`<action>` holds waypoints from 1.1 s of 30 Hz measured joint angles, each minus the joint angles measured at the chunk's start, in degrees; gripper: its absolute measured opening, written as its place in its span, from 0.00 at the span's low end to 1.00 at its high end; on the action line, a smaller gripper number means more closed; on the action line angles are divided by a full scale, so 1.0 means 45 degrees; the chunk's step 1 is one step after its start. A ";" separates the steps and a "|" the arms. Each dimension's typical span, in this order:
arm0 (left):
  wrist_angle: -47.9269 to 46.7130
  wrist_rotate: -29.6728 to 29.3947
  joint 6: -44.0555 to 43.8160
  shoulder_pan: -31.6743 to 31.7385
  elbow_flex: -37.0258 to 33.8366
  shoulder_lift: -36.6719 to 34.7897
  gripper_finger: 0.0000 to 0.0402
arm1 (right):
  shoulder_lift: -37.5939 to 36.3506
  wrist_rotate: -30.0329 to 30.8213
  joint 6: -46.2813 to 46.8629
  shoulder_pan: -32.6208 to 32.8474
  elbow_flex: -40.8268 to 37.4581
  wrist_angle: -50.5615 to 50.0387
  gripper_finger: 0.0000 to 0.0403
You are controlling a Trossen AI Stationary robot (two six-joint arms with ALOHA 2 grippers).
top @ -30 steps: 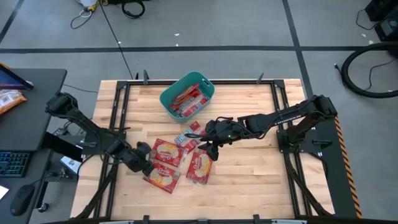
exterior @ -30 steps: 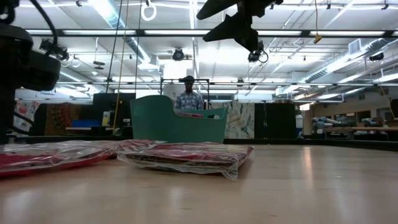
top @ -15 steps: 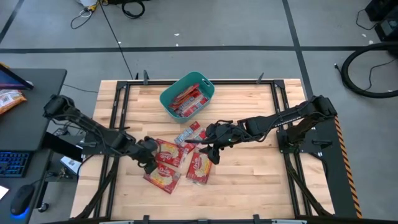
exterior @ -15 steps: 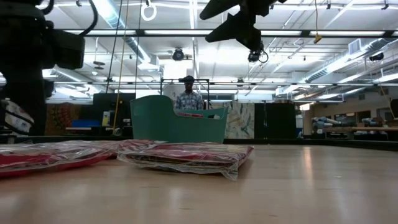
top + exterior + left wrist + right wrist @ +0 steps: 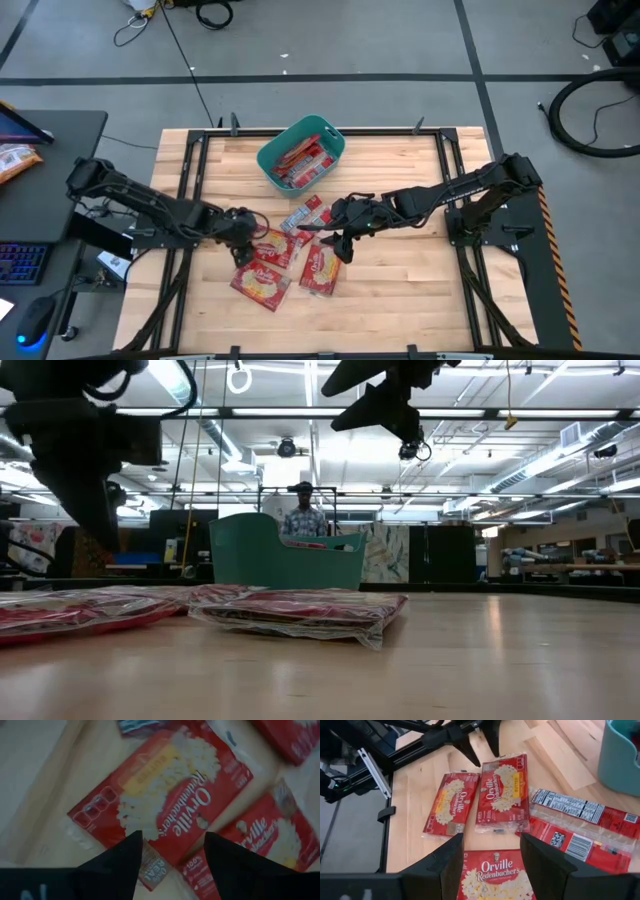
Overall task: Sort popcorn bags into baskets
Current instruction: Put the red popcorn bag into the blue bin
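Left gripper (image 5: 243,240) hangs over the near-left end of the packet pile, fingers spread wide with nothing between them; the left wrist view shows its 2 dark fingers (image 5: 120,860) straddling the edge of 1 red popcorn bag (image 5: 165,805) lying face up on the table (image 5: 400,290). That spacing suits a pinch across the bag's short edge, so this looks like lining up for a grasp, not yet made.

Right gripper (image 5: 342,238) sits over the other side of the pile, also parted and empty; its wrist view looks down on another face-up bag (image 5: 496,877) between its fingers (image 5: 442,860), with 2 more beyond and 2 turned label-side up (image 5: 580,827) toward the tub.

Loose bags (image 5: 290,255), about 5 or 6, lie flat and partly overlapping mid-table, near both arms. Flat packets offer only thin edges, so a low approach is probably needed.

Teal basket (image 5: 300,152) stands at the far side of the table, close to the pile, with some red packets already inside. Sorting appears partly done. Low view shows a person standing in the room behind the basket.
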 joint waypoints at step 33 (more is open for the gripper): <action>-0.1566 0.0909 -0.5884 0.2298 -0.0121 0.0115 0.60 | 0.2526 0.0227 -0.3667 -0.0600 0.0044 -0.0410 0.49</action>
